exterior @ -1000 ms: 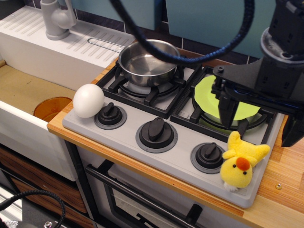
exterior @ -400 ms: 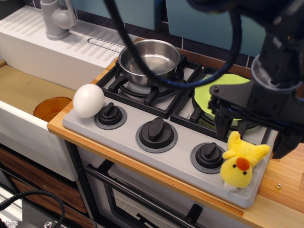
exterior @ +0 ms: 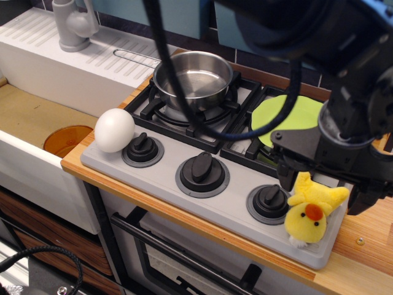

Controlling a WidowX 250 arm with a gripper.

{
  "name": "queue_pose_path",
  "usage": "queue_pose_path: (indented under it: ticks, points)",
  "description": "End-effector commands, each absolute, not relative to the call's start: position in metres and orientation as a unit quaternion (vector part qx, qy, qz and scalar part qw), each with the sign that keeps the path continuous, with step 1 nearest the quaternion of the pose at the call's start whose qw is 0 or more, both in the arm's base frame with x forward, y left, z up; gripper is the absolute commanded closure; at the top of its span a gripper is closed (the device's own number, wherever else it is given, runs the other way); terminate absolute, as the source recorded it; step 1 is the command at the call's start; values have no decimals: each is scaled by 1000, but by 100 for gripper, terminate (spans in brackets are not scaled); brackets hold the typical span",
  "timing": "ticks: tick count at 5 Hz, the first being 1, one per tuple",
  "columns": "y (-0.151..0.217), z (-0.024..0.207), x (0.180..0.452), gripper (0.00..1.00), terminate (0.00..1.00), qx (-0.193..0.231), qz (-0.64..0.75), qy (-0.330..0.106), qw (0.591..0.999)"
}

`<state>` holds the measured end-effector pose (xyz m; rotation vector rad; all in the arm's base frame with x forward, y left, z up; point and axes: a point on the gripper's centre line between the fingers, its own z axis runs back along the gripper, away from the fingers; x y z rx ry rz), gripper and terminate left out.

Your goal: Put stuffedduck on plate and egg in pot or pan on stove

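Yellow plush is sitting nearest the camera: the small stuffed duck with an orange-red beak [exterior: 310, 212] is lying on the front right corner of the grey toy stove with black burner grates [exterior: 166, 169], just right of the rightmost round black knob [exterior: 269, 200]. Two more black knobs are standing along the stove front, the middle knob [exterior: 202, 169] and the left knob [exterior: 142, 147].

Directly above the duck, the black robot gripper [exterior: 322, 184] is hanging with its jaws spread wide; one finger [exterior: 285, 178] is standing just left of the duck's body and the other finger [exterior: 362, 200] is sitting to the right of its wing. Neither finger is visibly touching the plush.

On the front left corner of the stove, the large smooth white egg [exterior: 115, 129] is resting just beside the left knob. Left of the stove, an orange round disc [exterior: 66, 140] is lying in the pale sink basin [exterior: 31, 117].

Behind the gripper, the round flat lime-green plate [exterior: 288, 120] is lying on the right burner, partly hidden by the arm. On the rear left burner, the shiny stainless-steel pot with a thin wire handle [exterior: 193, 78] is standing empty. Farthest back, a grey tap [exterior: 73, 23] is standing on the white ribbed drainboard [exterior: 80, 52].

No brand, label or writing is legible anywhere.
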<state>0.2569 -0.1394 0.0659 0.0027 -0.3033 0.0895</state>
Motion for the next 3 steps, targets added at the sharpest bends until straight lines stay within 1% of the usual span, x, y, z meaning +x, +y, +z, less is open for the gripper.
queue_pose_path:
  ticks: [1,2,3]
  points:
    - [-147,46,266,0,0,-7,50,-193,980]
    - [-153,35,264,0,0,-4,53,-203,978]
    - [-158,26,262,0,0,-1,59,-203,977]
